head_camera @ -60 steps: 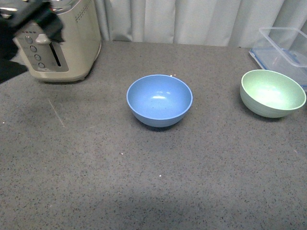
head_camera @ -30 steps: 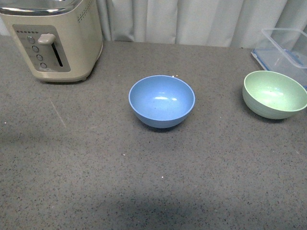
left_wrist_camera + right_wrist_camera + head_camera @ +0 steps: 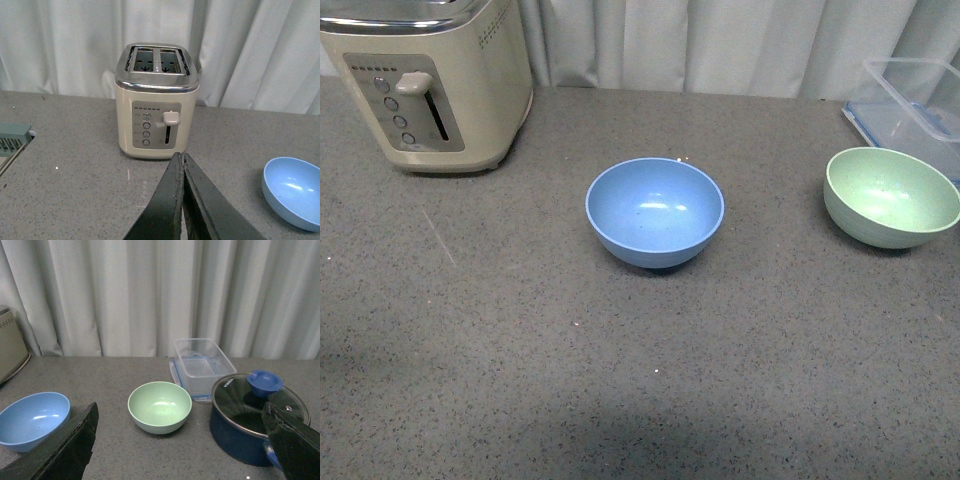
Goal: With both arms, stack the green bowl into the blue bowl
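The blue bowl (image 3: 655,211) stands upright and empty in the middle of the grey counter; it also shows in the left wrist view (image 3: 295,192) and the right wrist view (image 3: 32,420). The green bowl (image 3: 891,196) stands upright and empty at the right, also seen in the right wrist view (image 3: 159,407). Neither arm shows in the front view. My left gripper (image 3: 182,159) is shut and empty, raised above the counter in front of the toaster, left of the blue bowl. My right gripper (image 3: 180,440) is open and empty, with the green bowl ahead between its spread fingers.
A cream toaster (image 3: 430,80) stands at the back left. A clear plastic container (image 3: 915,100) sits behind the green bowl. A dark blue pot with a glass lid (image 3: 252,415) stands right of the green bowl. A curtain hangs behind the counter.
The left arm, which covered the toaster's corner at the far left earlier, has left the front view. The bowls have not moved.
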`<state>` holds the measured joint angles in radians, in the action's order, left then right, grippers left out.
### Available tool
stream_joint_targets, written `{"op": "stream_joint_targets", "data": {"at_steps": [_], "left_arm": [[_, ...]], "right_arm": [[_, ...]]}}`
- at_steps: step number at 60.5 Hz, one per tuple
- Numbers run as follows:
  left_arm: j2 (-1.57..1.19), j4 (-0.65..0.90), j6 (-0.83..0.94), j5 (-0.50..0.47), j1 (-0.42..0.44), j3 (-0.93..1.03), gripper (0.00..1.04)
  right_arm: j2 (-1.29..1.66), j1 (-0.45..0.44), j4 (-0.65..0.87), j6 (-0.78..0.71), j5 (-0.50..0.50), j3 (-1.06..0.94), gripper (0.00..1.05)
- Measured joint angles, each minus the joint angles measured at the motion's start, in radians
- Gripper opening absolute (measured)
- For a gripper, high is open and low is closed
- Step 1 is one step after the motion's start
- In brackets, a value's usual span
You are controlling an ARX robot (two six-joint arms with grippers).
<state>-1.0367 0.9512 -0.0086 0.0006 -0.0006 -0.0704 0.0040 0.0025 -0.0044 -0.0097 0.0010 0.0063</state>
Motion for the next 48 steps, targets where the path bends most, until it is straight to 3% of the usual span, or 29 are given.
{"op": "stream_joint_targets", "data": {"at_steps": [48], "left_arm": [[0.588,-0.500,0.001,0.000,0.000,0.051,0.04]], "right_arm": [[0.000,0.000,0.000,0.000,0.000,0.000,0.96]]}}
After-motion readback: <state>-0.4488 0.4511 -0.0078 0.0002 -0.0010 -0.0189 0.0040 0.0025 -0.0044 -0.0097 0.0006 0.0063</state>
